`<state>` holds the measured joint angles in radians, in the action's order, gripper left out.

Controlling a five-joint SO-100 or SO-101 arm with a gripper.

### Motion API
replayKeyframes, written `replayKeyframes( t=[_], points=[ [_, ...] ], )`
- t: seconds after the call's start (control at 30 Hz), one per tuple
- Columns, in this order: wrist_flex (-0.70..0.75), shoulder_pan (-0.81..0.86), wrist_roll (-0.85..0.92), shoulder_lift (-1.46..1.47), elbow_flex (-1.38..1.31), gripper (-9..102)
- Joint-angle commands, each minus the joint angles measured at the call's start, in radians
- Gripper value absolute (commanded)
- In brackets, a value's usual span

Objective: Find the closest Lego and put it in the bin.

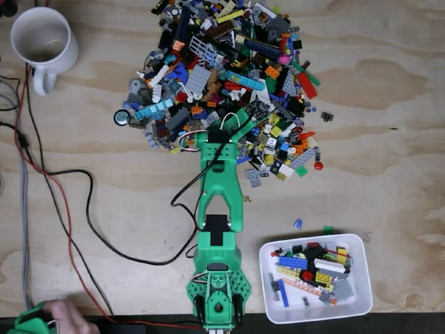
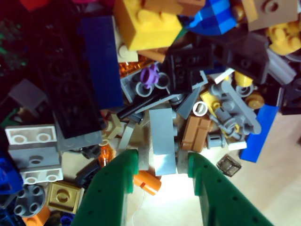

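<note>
A white ceramic handled mug (image 1: 42,40) stands at the far left corner of a pale plywood tabletop (image 1: 389,104) in the fixed view. Black and red electrical cables (image 1: 66,209) trail down the left side and curl toward the near middle. At the near left edge, a person's hand (image 1: 69,316) rests beside a small green plastic device (image 1: 31,321).

arm (image 1: 221,209) bright green | gripper (image 2: 162,167) fingers dark green | lego pile (image 1: 222,76) mixed: black, grey, blue, yellow, red, orange | bin (image 1: 361,296) white, right of arm, same mix inside | mug (image 1: 42,42) white | table (image 1: 389,139) pale wood grain | cables (image 1: 62,195) black, red
</note>
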<state>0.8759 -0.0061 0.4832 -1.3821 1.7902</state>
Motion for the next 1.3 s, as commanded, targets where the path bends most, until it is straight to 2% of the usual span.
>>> replayKeyframes(
  t=[0.0, 0.57, 0.73, 1.0, 1.13, 1.27],
  points=[
    [-0.015, -0.014, 0.011, -0.020, -0.043, 12],
    [-0.046, -0.034, 0.014, -0.038, 0.015, 1],
    [0.138, -0.005, 0.052, -0.123, -0.118, 1],
    [0.594, 0.133, 0.153, -0.305, -0.471, 1],
    [0.784, 0.305, 0.189, -0.402, -0.560, 1],
    [0.815, 0.566, 0.256, -0.518, -0.426, 2]
  ],
)
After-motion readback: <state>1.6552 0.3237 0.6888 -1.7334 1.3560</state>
